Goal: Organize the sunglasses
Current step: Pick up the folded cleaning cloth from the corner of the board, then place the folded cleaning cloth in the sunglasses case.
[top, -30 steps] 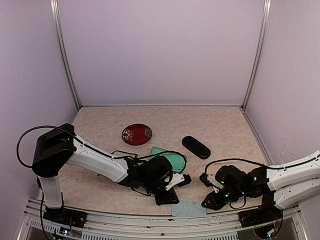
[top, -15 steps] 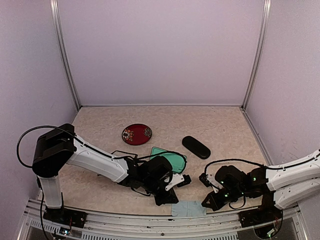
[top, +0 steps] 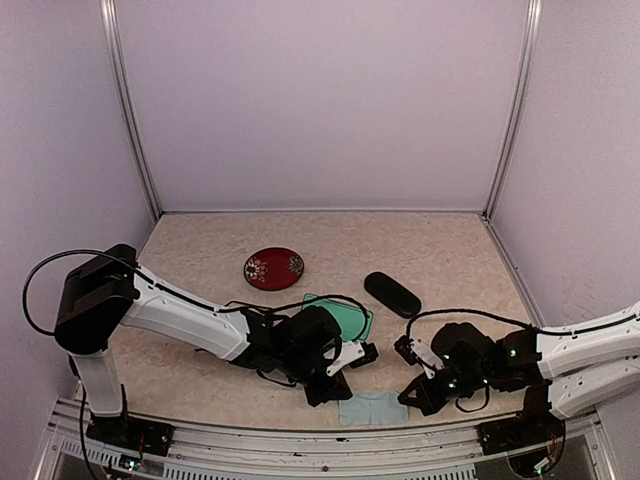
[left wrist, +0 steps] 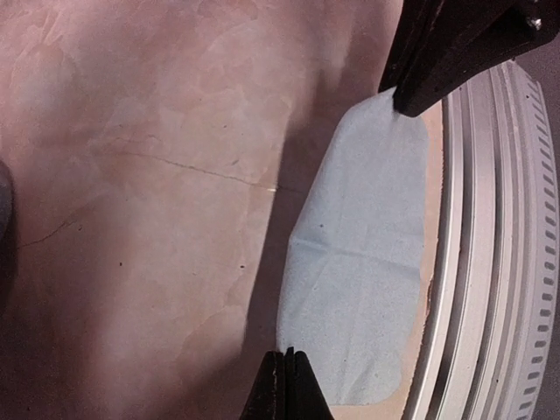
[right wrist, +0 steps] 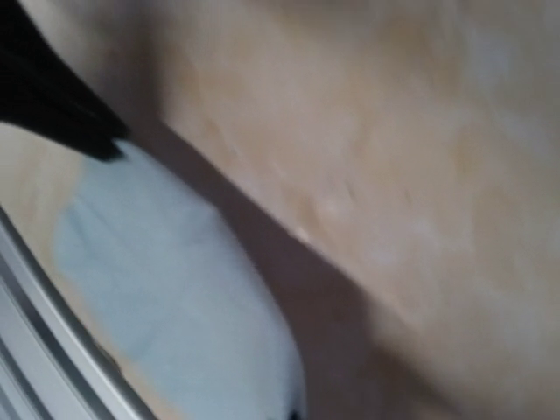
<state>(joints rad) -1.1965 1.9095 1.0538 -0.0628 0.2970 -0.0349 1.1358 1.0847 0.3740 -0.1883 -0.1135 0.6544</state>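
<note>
I cannot make out the sunglasses in any view. A light blue cloth (top: 372, 408) lies by the table's near edge between my two grippers. My left gripper (top: 332, 395) is shut, and the left wrist view shows its tips (left wrist: 287, 357) pinched on the near corner of the cloth (left wrist: 359, 262). My right gripper (top: 412, 400) is shut on the opposite corner (left wrist: 409, 103). The blurred right wrist view shows the cloth (right wrist: 166, 289), with a dark shadow beside it. Only a speck of the right gripper (right wrist: 293, 415) shows at the bottom edge.
A black oval case (top: 392, 294) lies mid-table to the right. A teal-green flat thing (top: 345, 320) sits just behind the left arm, and a red patterned disc (top: 273, 268) lies further back. The metal rail (left wrist: 490, 262) of the table's near edge runs right beside the cloth.
Both grippers have closed on the cloth's corners. The cloth has shifted slightly left and away from the rail, and both arms have moved a little left.
</note>
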